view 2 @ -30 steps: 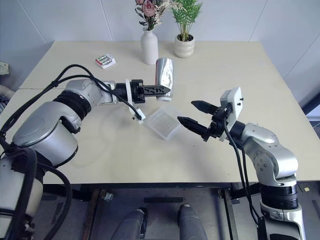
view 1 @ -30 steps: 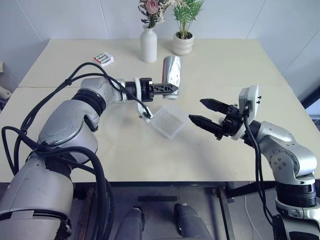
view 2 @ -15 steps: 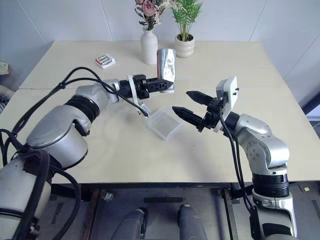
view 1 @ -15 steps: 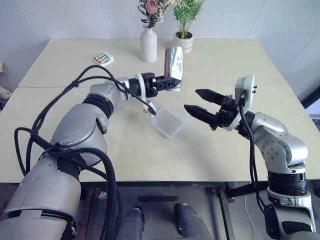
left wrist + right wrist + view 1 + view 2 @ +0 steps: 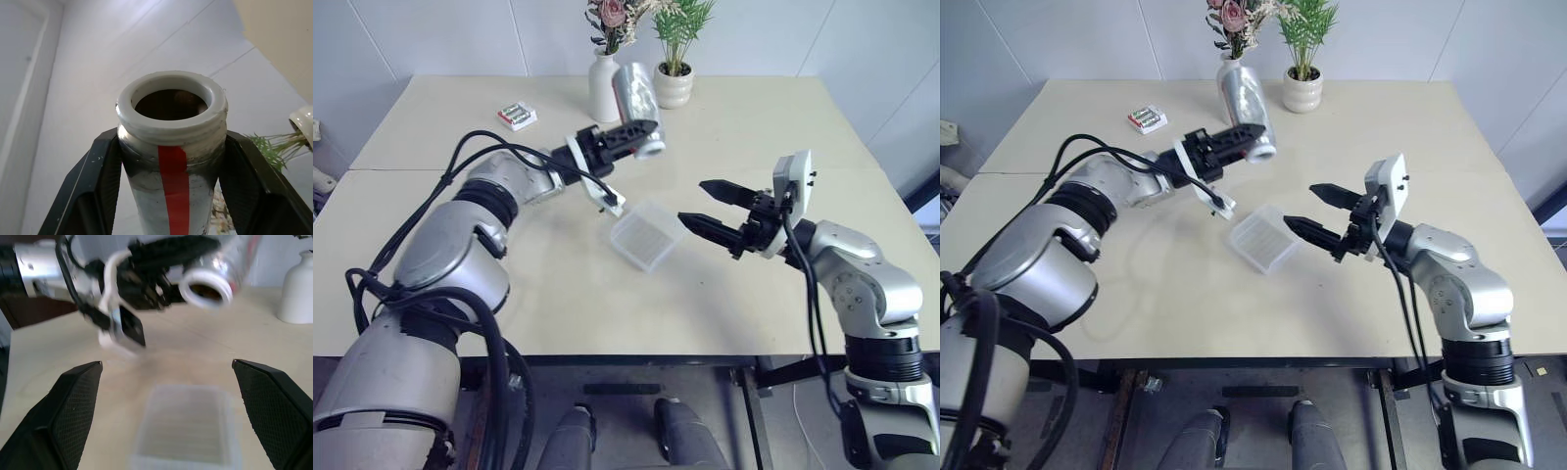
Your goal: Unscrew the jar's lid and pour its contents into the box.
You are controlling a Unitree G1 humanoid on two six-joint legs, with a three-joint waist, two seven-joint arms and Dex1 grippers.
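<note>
One open jar (image 5: pixel 637 94) held aloft, lid off.
Left gripper (image 5: pixel 628 135) clamps it; right gripper (image 5: pixel 707 206) gapes empty. Tipped short of the mid-table box (image 5: pixel 646 235), contents could spill.

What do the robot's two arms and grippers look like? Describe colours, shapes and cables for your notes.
Both arms are rounded silver-grey shells with black joints and loose black cables. The left gripper and right gripper each have two tapering black fingers with textured pads, beside a white bracket.
</note>
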